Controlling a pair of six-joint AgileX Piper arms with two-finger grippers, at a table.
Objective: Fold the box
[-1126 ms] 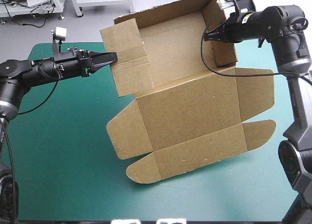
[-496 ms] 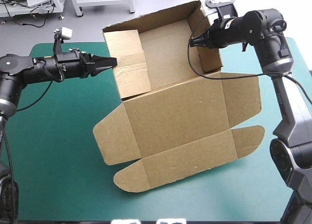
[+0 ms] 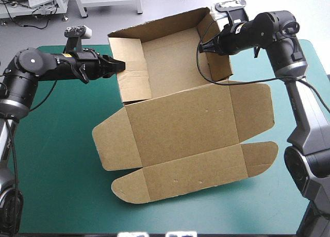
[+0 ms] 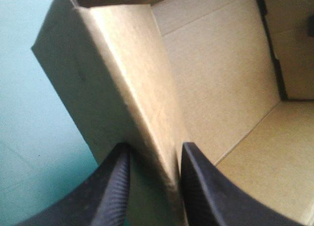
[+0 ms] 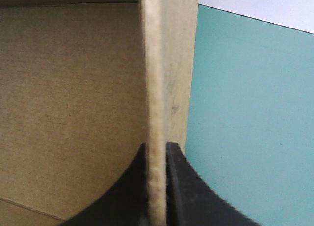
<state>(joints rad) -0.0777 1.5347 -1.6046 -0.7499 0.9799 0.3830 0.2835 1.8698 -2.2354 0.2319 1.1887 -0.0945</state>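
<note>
Ribbed black fingers astride brown box

The right arm combined round black upper segments with grey lower links. The left arm was black, its fingers finely ribbed.

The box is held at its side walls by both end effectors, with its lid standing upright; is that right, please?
No: the high view shows the lid spread flat toward the table's near edge. Only the right end effector holds the box by its side wall; the left end effector is still closing around the other.
</note>
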